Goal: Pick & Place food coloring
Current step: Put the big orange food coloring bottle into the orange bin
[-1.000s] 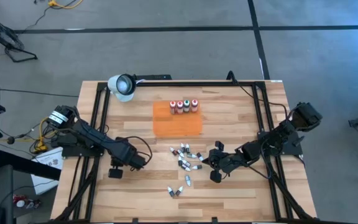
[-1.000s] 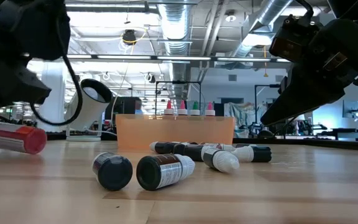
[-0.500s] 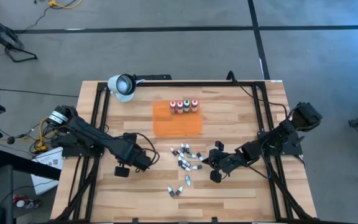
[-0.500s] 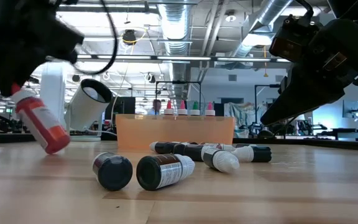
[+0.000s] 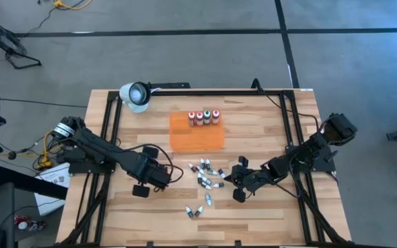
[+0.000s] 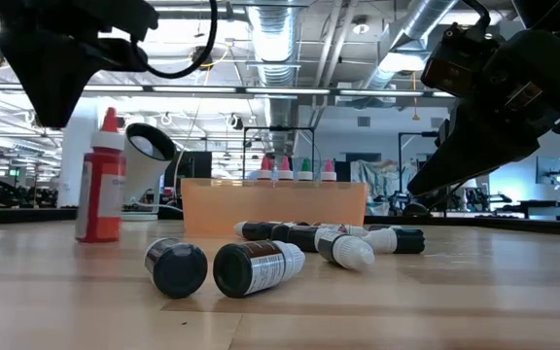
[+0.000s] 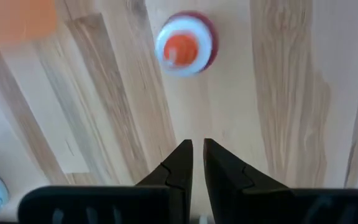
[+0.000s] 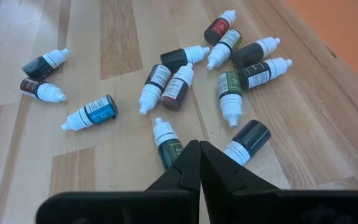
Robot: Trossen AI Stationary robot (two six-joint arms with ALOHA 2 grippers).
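**Red bottle stands just past the left claw**

Red and upright, one bottle stands on the wooden bench with its pointed cap up. The left claw hangs right above it, tips pressed together, holding nothing. Seen from the left wrist, the bottle's round cap sits straight ahead of the claw tips, a little way off and not touching. Its long way runs up and down, so I think the claw would have to spread and come down around it.

Next along are the orange tray and four small bottles standing in a row at its far edge. The tray lies beyond the left claw, farther across the bench.

Then comes the pile of small vials, all lying on their sides and pointing different ways. They sit between the two claws, but the right claw is nearer. It is pressed shut too, and holds nothing. One dark vial lies just in front of its tips, its white cap pointing away.

Three more vials lie apart, nearer the bench's front edge.
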